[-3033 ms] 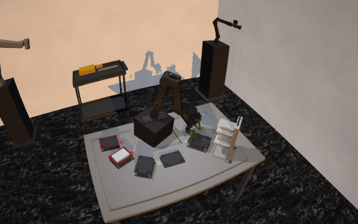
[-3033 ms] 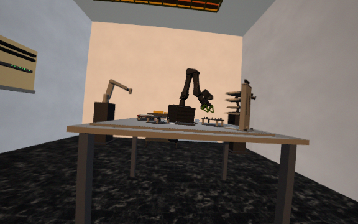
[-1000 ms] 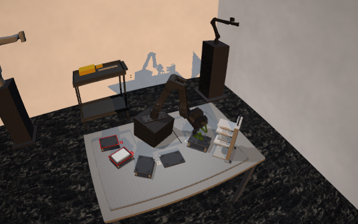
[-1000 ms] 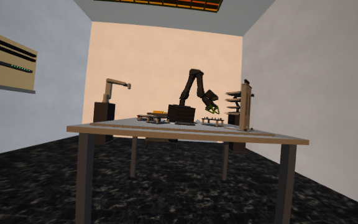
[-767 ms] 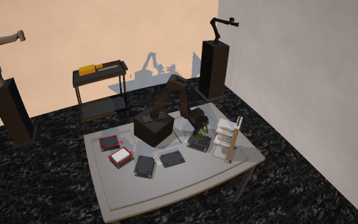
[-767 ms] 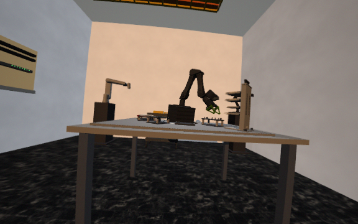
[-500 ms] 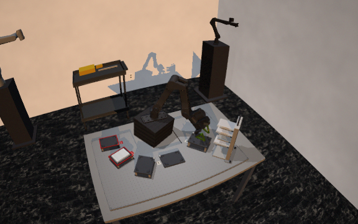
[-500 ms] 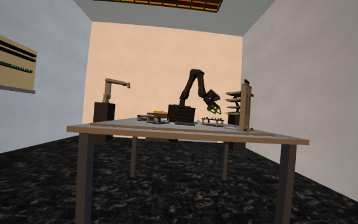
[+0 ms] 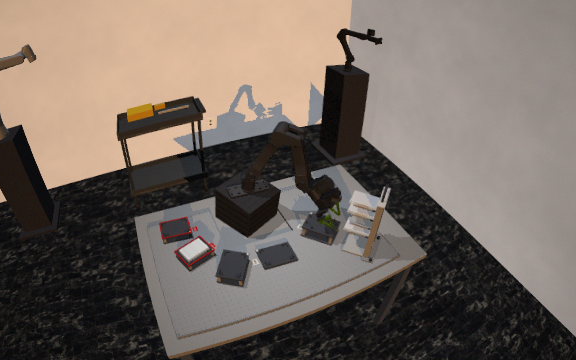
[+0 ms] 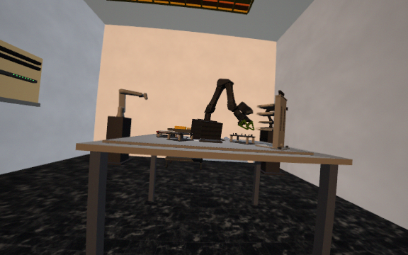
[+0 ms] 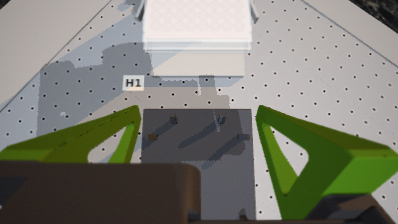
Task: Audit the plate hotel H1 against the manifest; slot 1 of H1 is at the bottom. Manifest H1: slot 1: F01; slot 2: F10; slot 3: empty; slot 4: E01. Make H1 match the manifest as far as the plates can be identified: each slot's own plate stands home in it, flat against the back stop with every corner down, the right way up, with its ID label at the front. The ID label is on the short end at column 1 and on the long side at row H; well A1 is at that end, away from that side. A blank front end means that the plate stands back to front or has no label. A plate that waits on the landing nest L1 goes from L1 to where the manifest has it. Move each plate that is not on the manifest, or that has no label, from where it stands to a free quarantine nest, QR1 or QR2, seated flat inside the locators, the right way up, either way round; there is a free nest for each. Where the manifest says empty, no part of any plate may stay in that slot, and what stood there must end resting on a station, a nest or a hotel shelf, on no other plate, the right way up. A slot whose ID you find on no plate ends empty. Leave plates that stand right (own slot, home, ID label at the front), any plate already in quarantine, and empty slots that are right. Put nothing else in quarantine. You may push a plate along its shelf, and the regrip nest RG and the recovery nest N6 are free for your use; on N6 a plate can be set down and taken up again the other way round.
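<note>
The plate hotel H1 (image 9: 365, 220) stands at the right of the table, also seen in the exterior view (image 10: 273, 120). White plates lie on several of its shelves; no ID labels are readable. In the wrist view the plates' front ends (image 11: 196, 22) show at the top, behind the floor tag H1 (image 11: 133, 83). My gripper (image 9: 329, 216) (image 10: 246, 124) (image 11: 198, 111) is open and empty. It hovers above a dark, empty nest (image 9: 320, 229) (image 11: 197, 150) just in front of the hotel.
Two red-framed nests sit at the table's left: one (image 9: 175, 228) is empty, the other (image 9: 195, 251) holds a white plate. Two more dark nests (image 9: 232, 266) (image 9: 276, 255) lie in the middle front. The arm's block base (image 9: 247, 202) stands at the centre.
</note>
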Action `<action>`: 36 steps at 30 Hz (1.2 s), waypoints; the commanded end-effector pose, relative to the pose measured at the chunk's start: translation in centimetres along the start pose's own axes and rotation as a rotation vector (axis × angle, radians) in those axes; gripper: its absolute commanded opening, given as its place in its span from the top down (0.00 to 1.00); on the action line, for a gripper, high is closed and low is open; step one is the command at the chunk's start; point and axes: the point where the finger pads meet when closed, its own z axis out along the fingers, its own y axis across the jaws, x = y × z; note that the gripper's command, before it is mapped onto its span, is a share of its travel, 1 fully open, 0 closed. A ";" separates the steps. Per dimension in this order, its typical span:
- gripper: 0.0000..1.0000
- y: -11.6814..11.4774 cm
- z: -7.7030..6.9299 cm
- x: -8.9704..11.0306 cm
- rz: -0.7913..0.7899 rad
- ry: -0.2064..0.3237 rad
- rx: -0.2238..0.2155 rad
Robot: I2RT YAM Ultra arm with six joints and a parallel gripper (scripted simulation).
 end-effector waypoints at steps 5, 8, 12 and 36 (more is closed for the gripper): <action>0.00 0.1 0.4 -1.8 0.002 -0.029 -0.003; 0.00 0.1 0.6 -2.0 0.002 -0.029 -0.003; 0.00 0.1 1.0 -2.4 0.002 -0.029 -0.003; 0.00 0.1 3.0 -4.5 0.002 -0.030 -0.003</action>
